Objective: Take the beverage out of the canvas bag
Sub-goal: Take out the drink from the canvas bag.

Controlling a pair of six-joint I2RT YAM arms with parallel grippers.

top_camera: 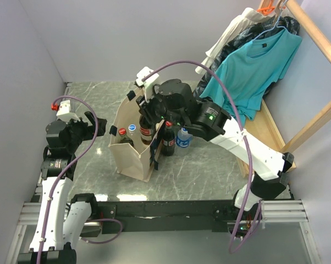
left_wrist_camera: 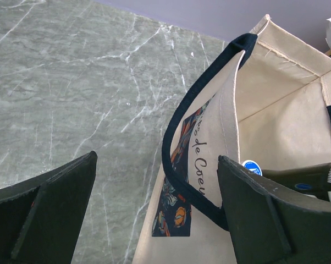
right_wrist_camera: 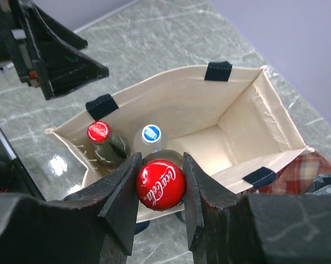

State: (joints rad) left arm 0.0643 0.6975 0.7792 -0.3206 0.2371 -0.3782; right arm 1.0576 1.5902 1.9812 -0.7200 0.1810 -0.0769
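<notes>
Canvas bag (top_camera: 131, 159) stands upright mid-table, mouth open. Left gripper (top_camera: 103, 127) is just beside its left wall, jaws spread wide, holding nothing. One finger sits by the navy handle (left_wrist_camera: 179, 118), probably to brace the bag for the pull; contact unclear. Right gripper (right_wrist_camera: 160, 190) is over the mouth, pinched tight on the red cap (right_wrist_camera: 160, 184) of a cola bottle (top_camera: 146, 131), body hanging down in the bag. Neck grip suits a straight lift. Red-capped bottle (right_wrist_camera: 98, 132) and blue-capped bottle (right_wrist_camera: 150, 133) sit deeper inside. Red plaid cloth (right_wrist_camera: 314, 165) beyond.
</notes>
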